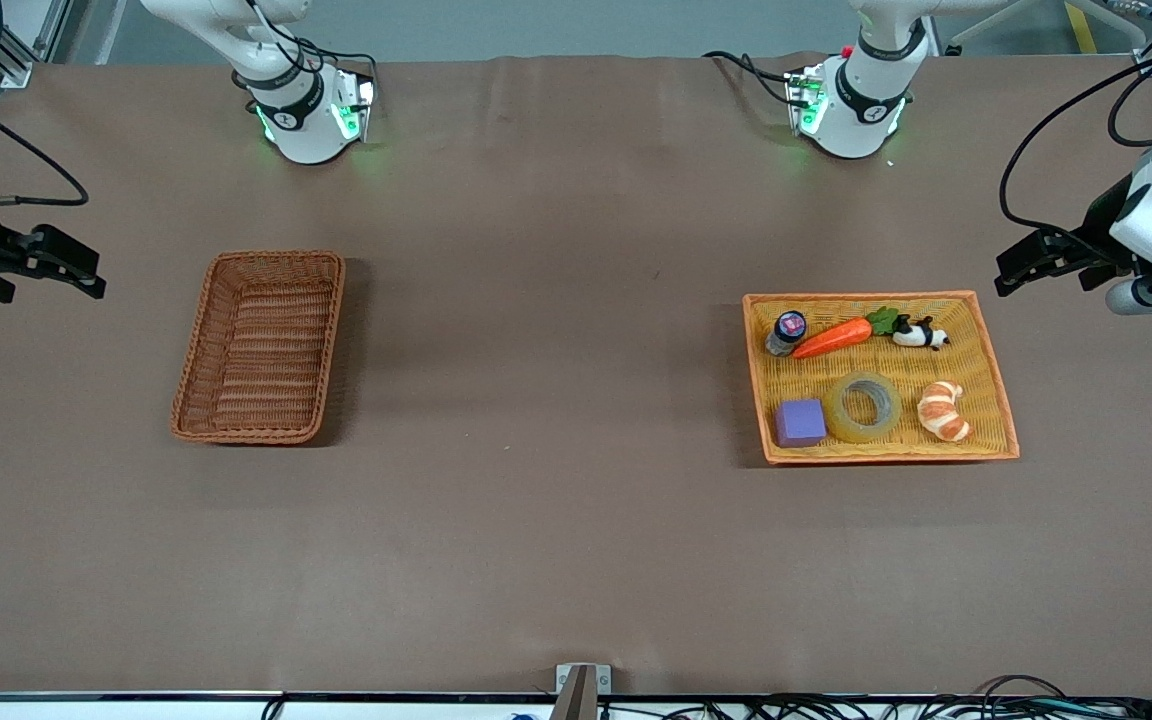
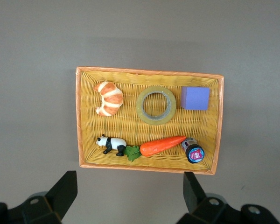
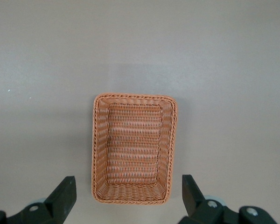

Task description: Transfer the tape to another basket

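Yellowish tape lies flat in the orange tray toward the left arm's end of the desk, between a purple cube and a croissant, well apart from the brown wicker basket; both pincers hang off the desk's ends. Left wrist view: the left pincer gapes wide above the tray. Right wrist view: the right pincer gapes equally above the basket, which holds nothing.

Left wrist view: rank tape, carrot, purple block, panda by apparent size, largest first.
1. carrot, longest with its leaves
2. tape, widest round outline; close to the carrot, so the top two are unsure
3. purple block
4. panda, about as long as the block but slimmer

All lie in the orange tray.
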Available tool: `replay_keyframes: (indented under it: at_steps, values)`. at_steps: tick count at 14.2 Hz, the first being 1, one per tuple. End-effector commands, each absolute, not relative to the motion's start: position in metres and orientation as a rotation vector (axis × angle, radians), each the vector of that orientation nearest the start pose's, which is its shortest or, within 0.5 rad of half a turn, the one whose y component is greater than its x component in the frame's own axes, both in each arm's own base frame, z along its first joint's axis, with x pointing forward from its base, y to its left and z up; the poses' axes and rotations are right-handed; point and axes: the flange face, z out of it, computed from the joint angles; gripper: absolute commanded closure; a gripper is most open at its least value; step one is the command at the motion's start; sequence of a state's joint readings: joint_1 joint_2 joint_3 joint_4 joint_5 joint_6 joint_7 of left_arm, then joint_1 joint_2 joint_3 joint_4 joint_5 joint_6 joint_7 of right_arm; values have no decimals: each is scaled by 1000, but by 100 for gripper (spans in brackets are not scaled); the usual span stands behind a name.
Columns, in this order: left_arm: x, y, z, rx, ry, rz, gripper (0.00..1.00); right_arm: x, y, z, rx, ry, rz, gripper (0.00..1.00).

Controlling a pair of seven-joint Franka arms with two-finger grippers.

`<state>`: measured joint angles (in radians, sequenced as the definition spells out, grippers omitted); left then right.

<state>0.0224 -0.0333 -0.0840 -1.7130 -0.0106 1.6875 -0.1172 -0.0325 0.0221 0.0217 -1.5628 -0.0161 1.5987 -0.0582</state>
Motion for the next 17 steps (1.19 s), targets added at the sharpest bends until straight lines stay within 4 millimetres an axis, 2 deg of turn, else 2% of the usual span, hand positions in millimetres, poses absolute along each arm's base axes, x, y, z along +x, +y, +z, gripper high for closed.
replay_keyframes:
  at_steps: [1,5,7,10,14,17]
  values:
    - [550,-37,589,-3142,-73,-26,0,559,-6,620,-3150,-95,-19,0]
    - [553,-34,598,-3141,-60,-55,0,559,1,620,-3150,-116,-21,0]
    - [557,-31,591,-3138,7,-32,0,559,0,620,-3151,-112,-19,0]
    - [556,-18,592,-3136,-28,-29,0,559,0,620,-3151,-112,-14,0]
    - [556,-19,559,-3143,-28,109,0,559,-2,619,-3151,-107,-16,0]
    - [569,-19,527,-3141,-25,186,0,558,-2,621,-3151,-107,-19,0]
